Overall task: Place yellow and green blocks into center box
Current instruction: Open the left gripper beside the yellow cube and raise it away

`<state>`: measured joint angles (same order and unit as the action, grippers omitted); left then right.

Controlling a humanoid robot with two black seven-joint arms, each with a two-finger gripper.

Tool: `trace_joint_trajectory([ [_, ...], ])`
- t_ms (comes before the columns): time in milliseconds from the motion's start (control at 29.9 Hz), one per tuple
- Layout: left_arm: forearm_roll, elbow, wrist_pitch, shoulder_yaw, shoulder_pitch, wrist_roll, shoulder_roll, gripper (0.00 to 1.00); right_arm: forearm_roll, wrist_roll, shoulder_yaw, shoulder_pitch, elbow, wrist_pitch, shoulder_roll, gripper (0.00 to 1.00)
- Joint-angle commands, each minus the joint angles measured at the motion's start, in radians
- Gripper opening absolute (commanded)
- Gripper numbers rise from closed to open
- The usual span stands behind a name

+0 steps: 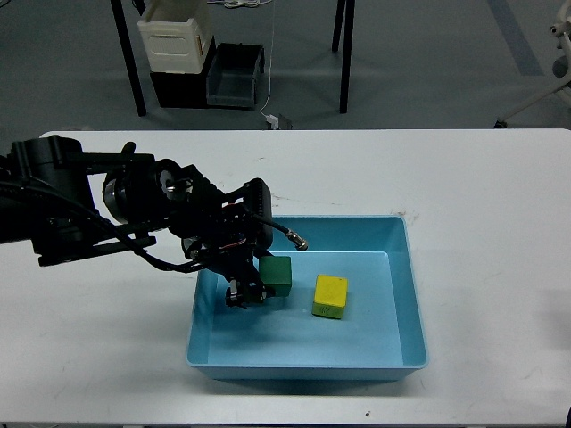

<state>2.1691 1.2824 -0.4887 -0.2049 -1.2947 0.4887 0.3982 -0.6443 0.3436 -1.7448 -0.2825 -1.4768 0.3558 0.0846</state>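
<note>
The light-blue tray (406, 294) sits on the white table in front of me. The yellow block (330, 296) lies on the tray floor near the middle. The dark green block (278, 275) is in the tray's left part, just left of the yellow one. My left gripper (246, 292) reaches over the tray's left wall and points down, right against the green block's left side. The gripper is dark and its fingers do not show apart, so I cannot tell whether it holds the block. My right arm is out of view.
The white table (482, 196) stretches around the tray. Beyond its far edge, on the floor, stand a cream-white crate (176, 34) and a dark grey bin (235, 73), between black table legs (130, 62).
</note>
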Motion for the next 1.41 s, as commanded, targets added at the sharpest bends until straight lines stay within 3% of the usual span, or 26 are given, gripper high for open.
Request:
trace_joint_trajectory([
  [0,-0.020,0.000,0.000,0.012,0.000,0.000,0.001,0.96,0.000,0.000,0.001,0.000,-0.002,0.002,0.000,1.00],
  [167,-0.171,0.000,0.000,0.093,0.003,0.000,0.016,0.99,-0.001,0.005,0.010,0.005,0.003,-0.001,-0.006,1.00],
  [301,-0.472,0.000,0.000,0.269,0.052,0.000,0.051,0.99,0.002,0.008,0.007,0.009,-0.026,0.002,-0.008,1.00],
  [435,-0.809,0.014,0.000,0.540,0.239,0.000,0.082,0.99,0.050,0.000,0.013,0.046,-0.043,-0.005,-0.038,1.00],
  [569,-0.968,0.029,0.007,0.848,0.496,0.000,0.067,0.99,0.254,-0.029,0.046,0.095,-0.043,-0.006,-0.065,1.00],
  [636,-1.008,0.035,0.146,0.955,0.609,0.000,0.050,0.99,0.397,-0.060,0.100,0.108,-0.042,-0.008,-0.059,1.00],
  [736,-1.061,0.084,0.290,1.025,0.725,0.000,0.036,0.99,0.584,-0.093,0.142,0.111,-0.042,-0.006,-0.054,1.00],
  [803,-1.110,0.129,0.334,1.059,0.807,0.000,0.034,1.00,0.684,-0.127,0.160,0.109,-0.042,-0.005,-0.054,1.00],
  [904,-1.169,0.185,0.341,1.174,0.981,0.000,-0.008,1.00,0.778,-0.172,0.177,0.108,-0.043,-0.003,-0.055,1.00],
  [1037,-1.256,0.199,0.337,1.280,1.153,0.000,-0.159,1.00,0.825,-0.186,0.197,0.095,-0.045,0.003,-0.057,1.00],
  [1372,-1.937,0.196,0.346,1.276,1.301,0.000,-0.176,1.00,0.973,-0.261,0.234,0.008,-0.066,0.003,-0.057,1.00],
])
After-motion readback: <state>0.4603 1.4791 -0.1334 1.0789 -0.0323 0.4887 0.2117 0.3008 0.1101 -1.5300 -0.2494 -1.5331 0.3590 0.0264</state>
